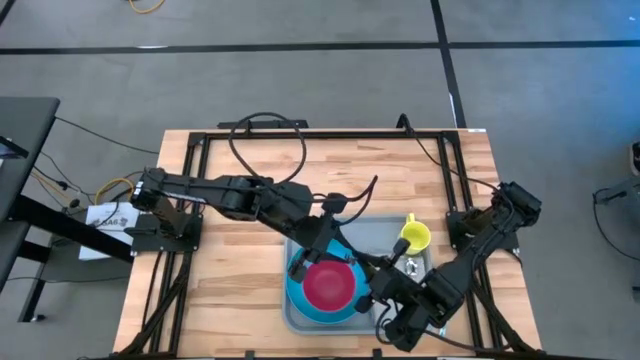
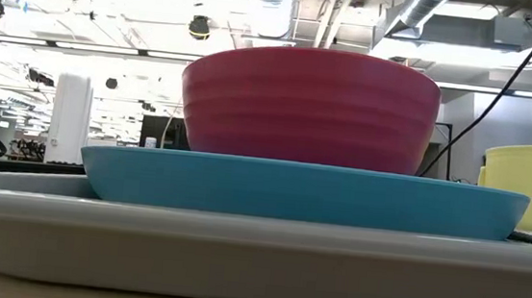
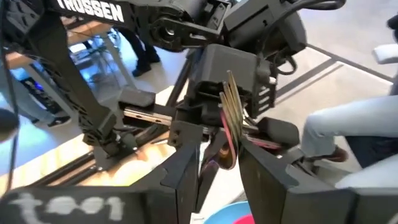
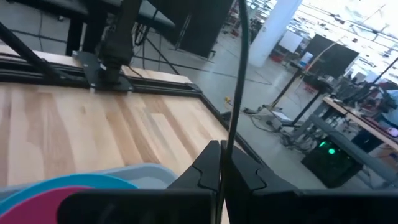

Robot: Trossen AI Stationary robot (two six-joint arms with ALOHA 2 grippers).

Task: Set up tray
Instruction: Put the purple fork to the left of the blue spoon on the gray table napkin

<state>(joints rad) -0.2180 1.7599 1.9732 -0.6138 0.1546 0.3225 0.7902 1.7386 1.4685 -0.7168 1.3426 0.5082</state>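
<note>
The grey tray point(image 1: 375, 233) point(image 2: 238, 253) lies flat on the wooden table. A blue plate point(image 1: 298, 298) point(image 2: 291, 192) rests on the tray, with a pink bowl point(image 1: 330, 285) point(image 2: 308, 104) on it. A yellow cup point(image 1: 415, 237) point(image 2: 529, 182) stands on the tray's far right part. My right gripper point(image 4: 221, 167) is shut on iridescent cutlery point(image 3: 227, 115) above the tray. My left gripper point(image 3: 221, 163) is open and faces it. Its fingers stand on either side of the cutlery's spoon end point(image 3: 224, 155); whether they touch it I cannot tell. My right gripper pinches the cutlery between its two shut fingers point(image 4: 208, 165). In the right wrist view a thin edge point(image 4: 235, 74) runs out past the fingertips. The cutlery is lifted clear of the tray and points toward my left gripper. Which part of the handles the fingers are on is hidden by the gripper.
Small metal pieces point(image 1: 410, 266) lie on the tray beside the cup. Black frame rails point(image 1: 300, 135) run along the table's edges, and bare wood point(image 1: 240, 270) lies left of the tray. A person point(image 3: 348, 134) is beyond the table.
</note>
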